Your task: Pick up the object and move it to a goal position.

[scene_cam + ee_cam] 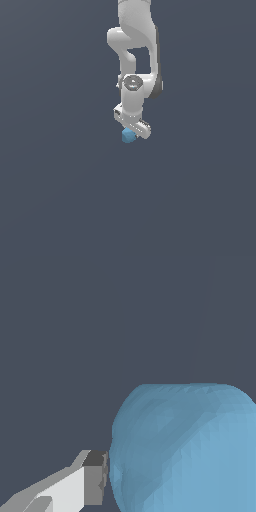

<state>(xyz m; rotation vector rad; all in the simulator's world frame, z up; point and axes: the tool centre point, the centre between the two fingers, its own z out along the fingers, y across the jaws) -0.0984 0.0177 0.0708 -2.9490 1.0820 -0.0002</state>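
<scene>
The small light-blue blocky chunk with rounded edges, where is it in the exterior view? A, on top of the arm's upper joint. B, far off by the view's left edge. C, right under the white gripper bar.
C: the small light-blue blocky chunk sits directly below the white gripper bar; in the wrist view one finger pad is against its side.

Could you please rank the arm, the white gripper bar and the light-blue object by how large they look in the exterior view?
1. The arm, by far the largest.
2. The white gripper bar, at the arm's lower end.
3. The light-blue object, the smallest, narrower than the bar and right under it.
</scene>
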